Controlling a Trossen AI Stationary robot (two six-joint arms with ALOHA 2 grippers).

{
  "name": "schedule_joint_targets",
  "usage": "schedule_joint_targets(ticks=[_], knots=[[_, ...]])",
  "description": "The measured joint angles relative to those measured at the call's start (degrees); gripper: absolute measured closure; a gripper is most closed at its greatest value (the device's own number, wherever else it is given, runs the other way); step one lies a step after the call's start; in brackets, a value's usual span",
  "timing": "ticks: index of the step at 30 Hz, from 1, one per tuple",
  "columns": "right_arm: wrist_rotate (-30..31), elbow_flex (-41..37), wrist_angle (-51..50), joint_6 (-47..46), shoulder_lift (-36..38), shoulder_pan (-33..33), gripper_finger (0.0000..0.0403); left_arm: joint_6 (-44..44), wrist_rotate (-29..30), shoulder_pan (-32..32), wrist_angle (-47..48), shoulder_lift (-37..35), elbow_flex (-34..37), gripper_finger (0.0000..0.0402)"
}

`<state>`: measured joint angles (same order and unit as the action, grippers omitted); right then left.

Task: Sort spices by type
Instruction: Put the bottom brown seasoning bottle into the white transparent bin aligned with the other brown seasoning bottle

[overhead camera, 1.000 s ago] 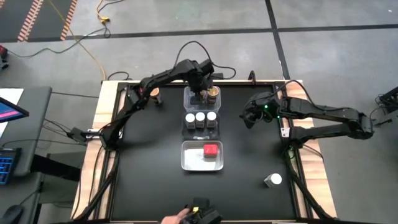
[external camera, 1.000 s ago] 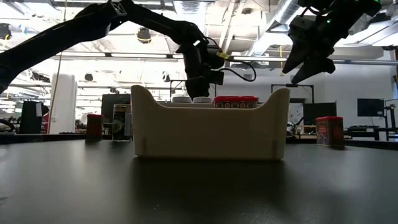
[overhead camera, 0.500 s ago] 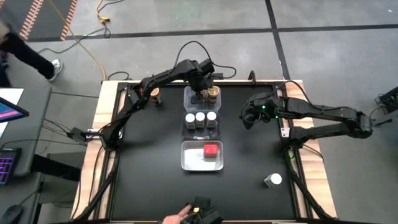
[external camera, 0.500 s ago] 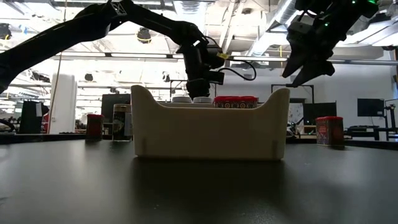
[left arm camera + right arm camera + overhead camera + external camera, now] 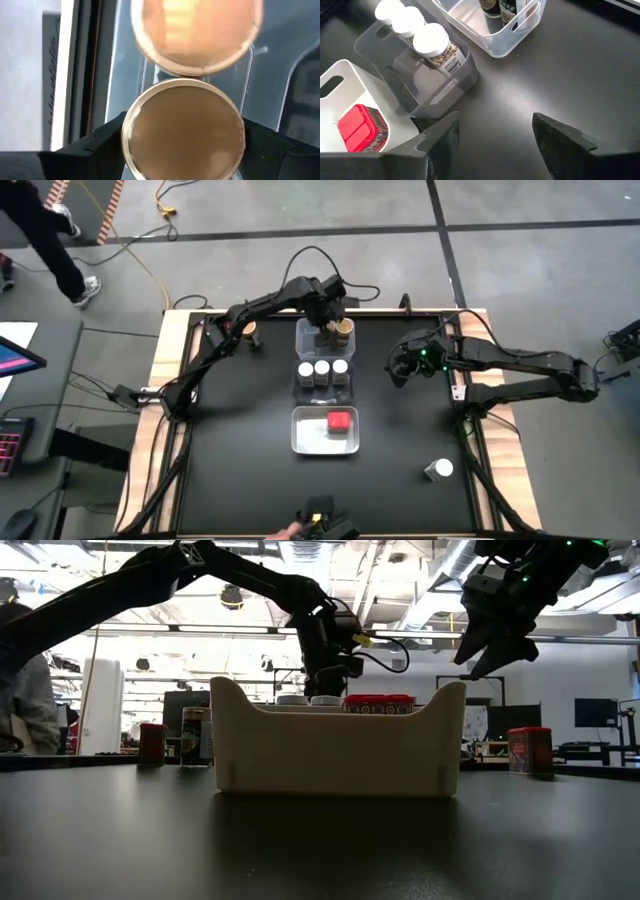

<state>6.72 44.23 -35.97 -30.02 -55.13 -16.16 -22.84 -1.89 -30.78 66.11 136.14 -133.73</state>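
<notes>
Reaching into the far bin [image 5: 300,332], the left gripper [image 5: 324,333] straddles a tan-topped jar [image 5: 183,129], fingers flanking it slightly apart, beside another tan-topped jar [image 5: 342,328]. Three white-topped jars [image 5: 322,368] fill the middle bin, a red-topped jar [image 5: 340,422] the near one. The right gripper [image 5: 492,137] hovers open, empty.

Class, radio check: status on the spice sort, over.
Left gripper over far bin, straddling tan-top jar. Right gripper open, empty, hovering. One white-top jar loose on table. Nothing blocking.
</notes>
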Motion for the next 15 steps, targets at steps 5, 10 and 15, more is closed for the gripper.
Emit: schedule_joint_targets(ticks=[5,10,15], knots=[[0.00,0.00,0.00,0.00,0.00,0.00,0.0126,3.95,0.17,0.08,-0.21,0.00,0.02,0.0107],[0.00,0.00,0.00,0.00,0.00,0.00,0.0126,1.72,0.22,0.10,-0.10,0.00,0.02,0.0107],[0.00,0.00,0.00,0.00,0.00,0.00,0.0126,4.49,0.24,0.10,-0.01,0.00,0.02,0.0107]])
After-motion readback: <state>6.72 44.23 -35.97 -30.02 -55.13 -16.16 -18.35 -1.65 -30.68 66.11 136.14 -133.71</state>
